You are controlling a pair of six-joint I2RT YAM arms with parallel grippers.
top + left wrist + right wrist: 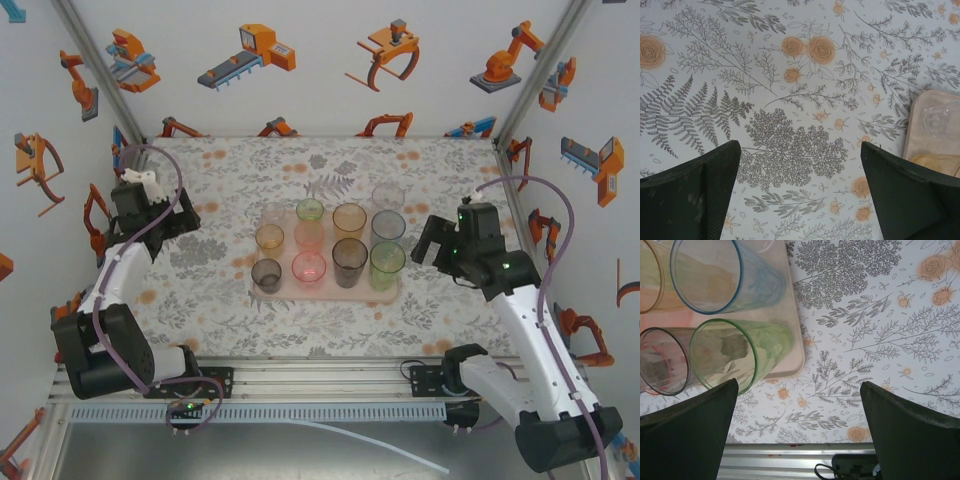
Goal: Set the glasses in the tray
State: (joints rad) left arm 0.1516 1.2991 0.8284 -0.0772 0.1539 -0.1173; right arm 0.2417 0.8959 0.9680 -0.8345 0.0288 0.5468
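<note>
Arm shells: left arm (112, 280) and right arm (545, 330); white links, black joint housings.
Cables: one grey-purple cable (527, 179) looped along each arm.
Indicators: small green lights (503, 266) on the right arm's black wrist.
Claws: left claw (800, 195), right claw (800, 430); fingers (690, 195) matte, dark, wedge-shaped.

Table (200, 300): top covered wall to wall in pale cloth with grey fern and leaf print and scattered orange roses. Pale pink tray (325, 294) lies flat on cloth, mid-table, long side running left-right, corners rounded, rim low. Printed cloth shows on all four sides of tray. Aluminium rail (330, 372) along near edge.
</note>
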